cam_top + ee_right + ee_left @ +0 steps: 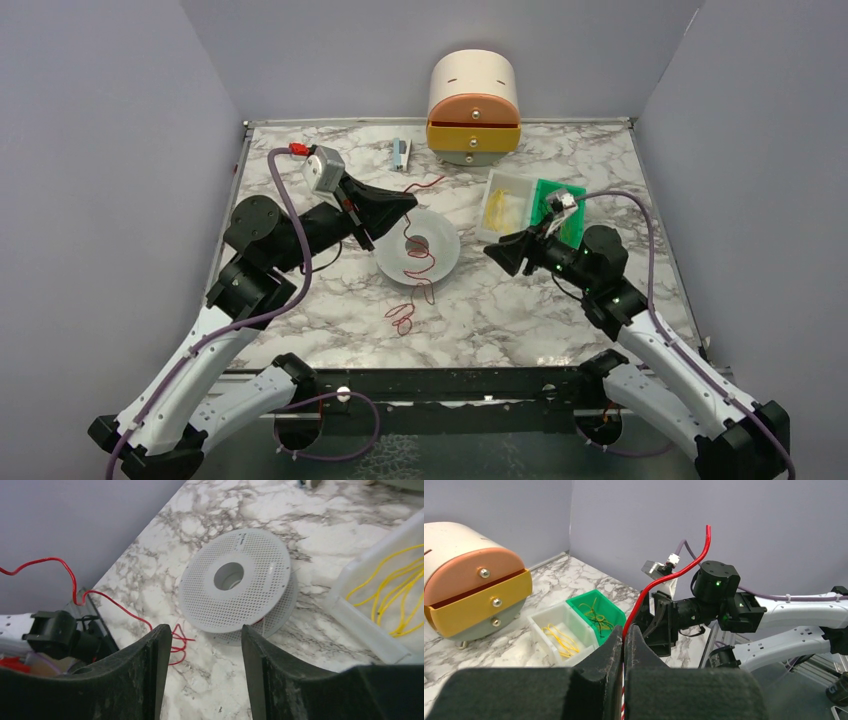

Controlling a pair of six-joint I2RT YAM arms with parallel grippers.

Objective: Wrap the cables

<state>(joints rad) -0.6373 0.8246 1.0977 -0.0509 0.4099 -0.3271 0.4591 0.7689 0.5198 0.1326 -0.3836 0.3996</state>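
Note:
A thin red cable (412,243) runs from near the back of the table, across a white perforated spool (440,262), to a curly tangle at the front (401,318). My left gripper (408,203) hovers over the spool's far left edge, shut on the cable. In the left wrist view the gripper (625,630) pinches the cable (659,580), whose free end rises above the tips. My right gripper (492,250) is open and empty just right of the spool. In the right wrist view the gripper (206,632) faces the spool (250,585) and the cable (75,587).
A rounded drawer unit (473,105) stands at the back centre. A white bin of yellow wires (505,205) and a green bin (552,195) sit right of the spool. A small blue-white item (401,153) lies near the back. Grey walls enclose the table.

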